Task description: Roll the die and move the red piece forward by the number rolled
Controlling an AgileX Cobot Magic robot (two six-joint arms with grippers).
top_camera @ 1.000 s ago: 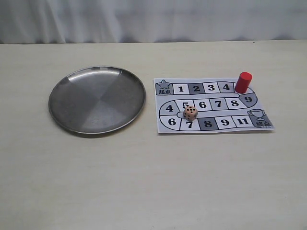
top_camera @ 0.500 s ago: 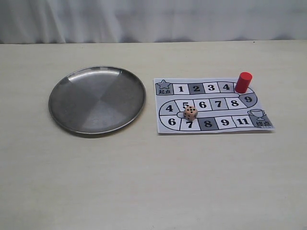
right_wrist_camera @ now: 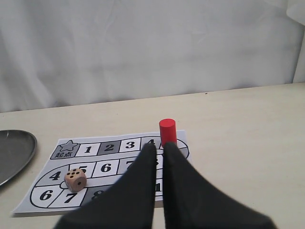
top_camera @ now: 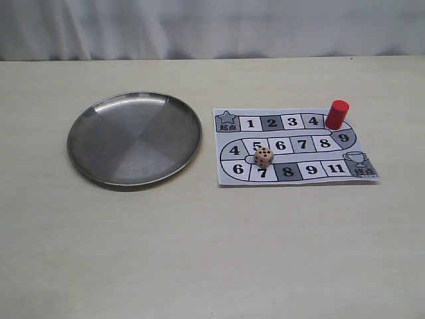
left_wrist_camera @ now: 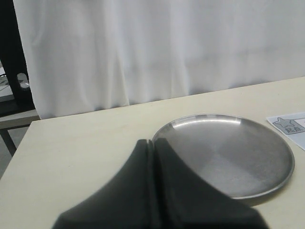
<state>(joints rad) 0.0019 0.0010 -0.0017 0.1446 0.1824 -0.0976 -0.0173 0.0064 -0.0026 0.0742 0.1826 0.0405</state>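
The pale tan die (top_camera: 263, 156) rests on the paper game board (top_camera: 292, 121), between squares 5 and 7, with several black pips on its top face. The red piece (top_camera: 337, 114) stands upright at the right end of the board's top row, just past square 4. No gripper shows in the exterior view. In the right wrist view my right gripper (right_wrist_camera: 158, 145) hovers empty, with only a narrow slit between its fingers, short of the red piece (right_wrist_camera: 167, 131), and the die (right_wrist_camera: 75, 179) lies off to one side. My left gripper (left_wrist_camera: 153, 142) is shut and empty.
A round steel plate (top_camera: 133, 138) lies on the table left of the board, with nothing in it, and it also fills the left wrist view as the plate (left_wrist_camera: 228, 157) just beyond the fingers. A white curtain hangs behind the table's far edge.
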